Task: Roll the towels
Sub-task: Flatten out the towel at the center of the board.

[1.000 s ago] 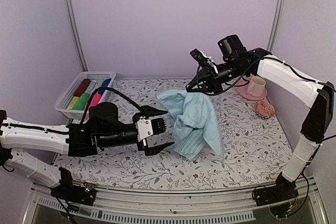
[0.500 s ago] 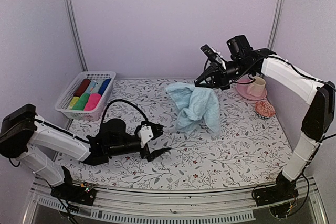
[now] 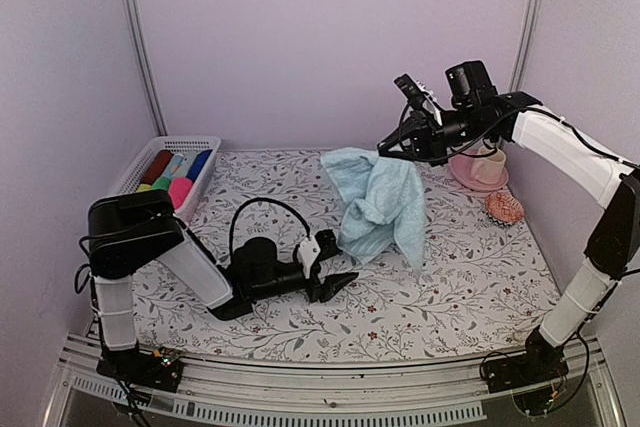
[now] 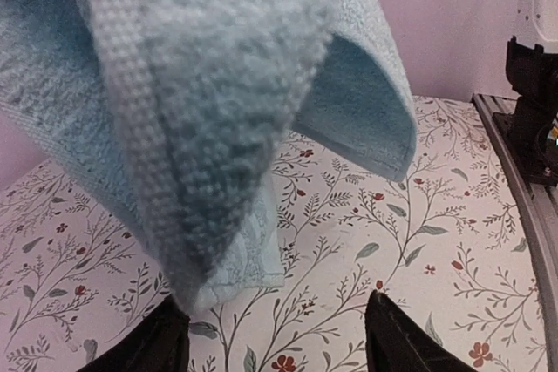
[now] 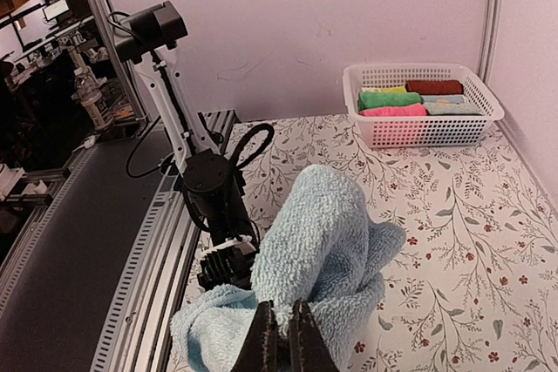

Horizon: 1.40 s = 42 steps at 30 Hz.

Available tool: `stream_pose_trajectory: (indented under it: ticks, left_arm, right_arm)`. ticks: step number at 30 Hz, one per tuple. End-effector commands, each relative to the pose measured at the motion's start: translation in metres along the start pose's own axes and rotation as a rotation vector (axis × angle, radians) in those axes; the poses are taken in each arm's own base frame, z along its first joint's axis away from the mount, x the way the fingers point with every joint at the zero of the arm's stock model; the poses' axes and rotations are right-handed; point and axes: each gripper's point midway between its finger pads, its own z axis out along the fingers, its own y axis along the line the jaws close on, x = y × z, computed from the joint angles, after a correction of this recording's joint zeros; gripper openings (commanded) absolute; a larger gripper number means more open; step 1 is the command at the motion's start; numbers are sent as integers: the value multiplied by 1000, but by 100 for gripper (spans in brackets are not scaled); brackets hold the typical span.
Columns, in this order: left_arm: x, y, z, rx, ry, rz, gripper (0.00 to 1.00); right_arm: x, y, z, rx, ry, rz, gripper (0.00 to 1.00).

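The pale blue towel (image 3: 378,207) hangs crumpled from my right gripper (image 3: 385,152), which is shut on its top edge at the back middle; its lower end hangs above the table. In the right wrist view the fingers (image 5: 284,337) pinch the towel (image 5: 323,250). My left gripper (image 3: 335,272) is low above the table, open and empty, just left of the towel's bottom. In the left wrist view the towel (image 4: 200,84) hangs close above the open gripper (image 4: 279,337). A bright pink roll (image 3: 180,192) sits in the basket.
A white basket (image 3: 140,172) at the back left holds red, green, dark blue and pink rolls. A cream cup on a pink saucer (image 3: 487,167) and a small patterned object (image 3: 504,207) stand at the back right. The floral cloth (image 3: 470,287) covers the table.
My right gripper lifted the blue towel higher and slightly right. My left arm swung down and forward, its gripper now low above the table beside the towel's bottom.
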Motion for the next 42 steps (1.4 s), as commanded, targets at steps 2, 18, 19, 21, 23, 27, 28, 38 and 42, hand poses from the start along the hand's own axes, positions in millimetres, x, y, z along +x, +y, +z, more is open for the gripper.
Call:
stream_pose_trajectory:
  ticks: [2,18,19,21,23,27,28,38,42]
  left_arm:
    - [-19,4,21,6,-109,-103,65]
    - [-23,50,20,-260,-83,-173,0]
    - [-26,55,8,-310,-82,-166,0]
    - [-51,67,-24,-436,-92,-142,0]
    - [-73,72,-49,-561,-56,-91,0]
    - [-87,72,-75,-659,103,-45,0]
    - [-81,72,-79,-668,156,-53,0]
    - [-28,74,-125,-846,482,-64,0]
    - [-26,79,-138,-899,516,-40,0]
  right_arm:
    - [-10,5,-8,13,-30,-27,3]
    - [-6,-1,-16,60,-22,-33,3]
    - [-3,-5,-17,74,-17,-26,4]
    - [4,-18,-18,129,9,-11,4]
    - [14,-34,-17,191,43,18,5]
    - [44,-58,1,229,115,85,17]
    - [53,-62,12,230,142,101,30]
    - [129,-93,52,415,437,25,70]
    - [185,-49,33,333,562,-83,72]
